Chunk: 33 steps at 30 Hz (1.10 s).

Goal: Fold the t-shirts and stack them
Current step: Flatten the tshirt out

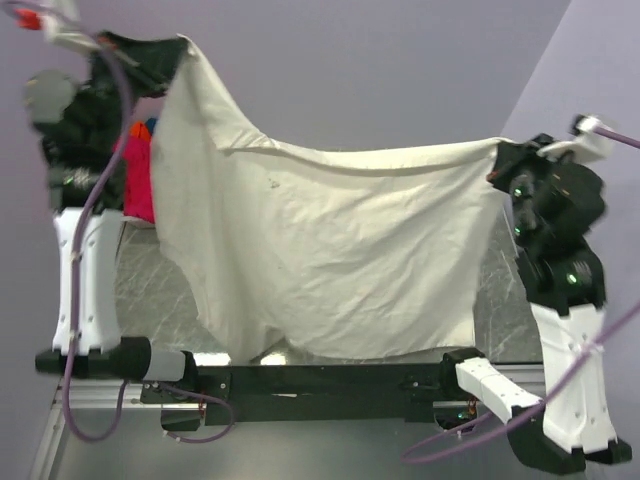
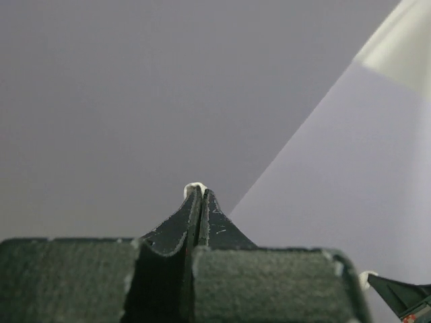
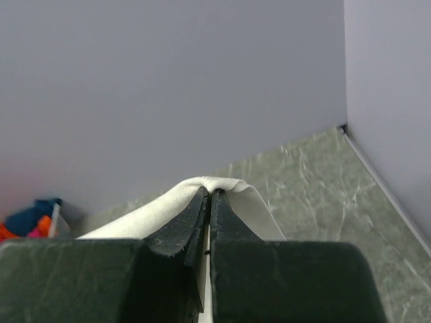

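**Item in hand.** The cream t-shirt (image 1: 330,230) hangs opened out above the table (image 1: 145,295), stretched between both arms. Its top edge sags in the middle and its lower hem drapes towards the table's near edge. Contact between hem and table cannot be confirmed.

**Grippers.** The left gripper (image 1: 176,48) is high above the table's left side, jaws clamped on one top corner; its wrist view shows only a nub of cream cloth at the tips. The right gripper (image 1: 497,155) is lower, above the table's right side, jaws pinched tight on the opposite corner, with cloth bulging over the tips.

**Other stock.** At the table's far left, a magenta t-shirt (image 1: 138,185), a dark blue t-shirt (image 1: 150,127) and an orange t-shirt (image 3: 8,232) lie bunched together, unfolded.

**Progress.** In my judgement the task is at an early stage. No folded garment and no stack is visible. The cream shirt is spread for laying flat but not yet folded, and three shirts await handling.
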Available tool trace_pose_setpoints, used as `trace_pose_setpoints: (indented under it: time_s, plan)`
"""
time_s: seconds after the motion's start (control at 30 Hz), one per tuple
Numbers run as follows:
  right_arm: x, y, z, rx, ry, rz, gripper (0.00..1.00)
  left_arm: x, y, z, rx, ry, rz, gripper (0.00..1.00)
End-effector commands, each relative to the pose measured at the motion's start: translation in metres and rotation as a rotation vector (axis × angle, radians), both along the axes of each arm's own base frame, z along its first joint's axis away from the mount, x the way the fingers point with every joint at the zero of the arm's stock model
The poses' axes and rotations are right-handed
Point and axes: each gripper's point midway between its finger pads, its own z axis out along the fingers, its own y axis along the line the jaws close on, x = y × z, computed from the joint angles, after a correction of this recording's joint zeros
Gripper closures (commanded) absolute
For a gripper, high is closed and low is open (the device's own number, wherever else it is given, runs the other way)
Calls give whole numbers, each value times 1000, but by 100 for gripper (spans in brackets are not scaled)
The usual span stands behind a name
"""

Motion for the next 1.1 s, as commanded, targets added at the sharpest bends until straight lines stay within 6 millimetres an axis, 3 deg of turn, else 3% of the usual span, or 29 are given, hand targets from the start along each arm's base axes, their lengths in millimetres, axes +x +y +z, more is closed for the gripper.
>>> trace_pose_setpoints:
  time_s: [0.0, 0.07, 0.2, 0.33, 0.43, 0.53, 0.67, 0.87, 1.07]
  plan:
    - [27, -1, -7, -8, -9, -28, 100, 52, -19, -52, 101, 116, 3, 99]
    - [36, -1, -19, -20, 19, -32, 100, 68, -29, -74, 135, 186, -11, 100]
    - [45, 0, -38, -36, 64, -34, 100, 75, -28, -93, 158, 219, 19, 100]
    - [36, -1, -39, -32, 65, -32, 100, 66, -20, -92, 175, 227, 65, 100]
    - [22, -3, -32, -31, 47, -29, 100, 46, -13, -76, 188, 197, 96, 100]
    - [1, -7, -21, -27, 14, -32, 100, 15, -7, -55, 190, 133, 119, 100]
    - [-33, -13, -2, -13, -49, -41, 100, -45, 6, -18, 174, 15, 172, 100]
    - [-97, -31, 48, -8, -203, -92, 100, -121, 22, 31, 174, -167, 241, 100]
    - [-140, -49, 84, -26, -291, -162, 100, -179, 26, 77, 193, -345, 266, 100]
